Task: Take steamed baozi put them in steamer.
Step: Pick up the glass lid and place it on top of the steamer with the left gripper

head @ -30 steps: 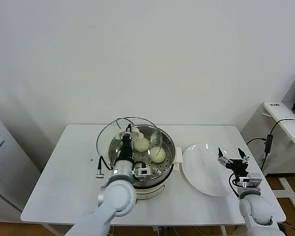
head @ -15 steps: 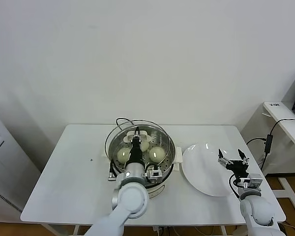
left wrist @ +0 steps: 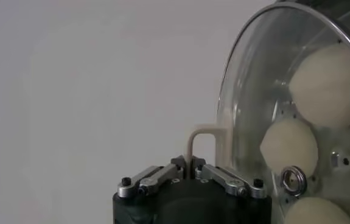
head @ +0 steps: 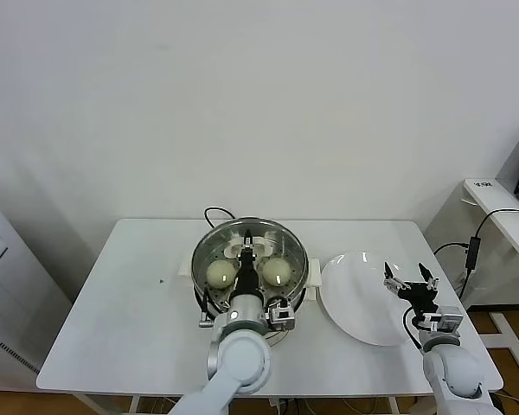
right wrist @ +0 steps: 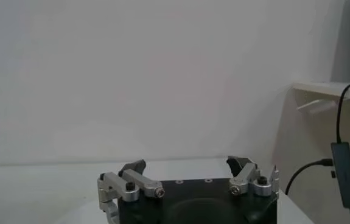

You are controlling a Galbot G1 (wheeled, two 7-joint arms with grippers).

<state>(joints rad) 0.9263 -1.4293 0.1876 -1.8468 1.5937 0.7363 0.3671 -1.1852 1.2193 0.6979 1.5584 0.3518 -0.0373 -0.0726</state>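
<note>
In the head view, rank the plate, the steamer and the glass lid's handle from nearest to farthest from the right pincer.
From the open right pincer:
1. Plate, just beside it on its left, at the table's right.
2. Steamer, mid-table, beyond the plate.
3. Lid handle, at the steamer's centre, clamped by the left pincer.

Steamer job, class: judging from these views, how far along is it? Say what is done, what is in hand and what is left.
Done: baozi sit inside the steamer, and the white plate is bare. In hand: the left gripper, shut on the glass lid by its cream handle, holds it over the pot. Left: letting go of the lid and pulling back. The right gripper waits open by the plate.
</note>
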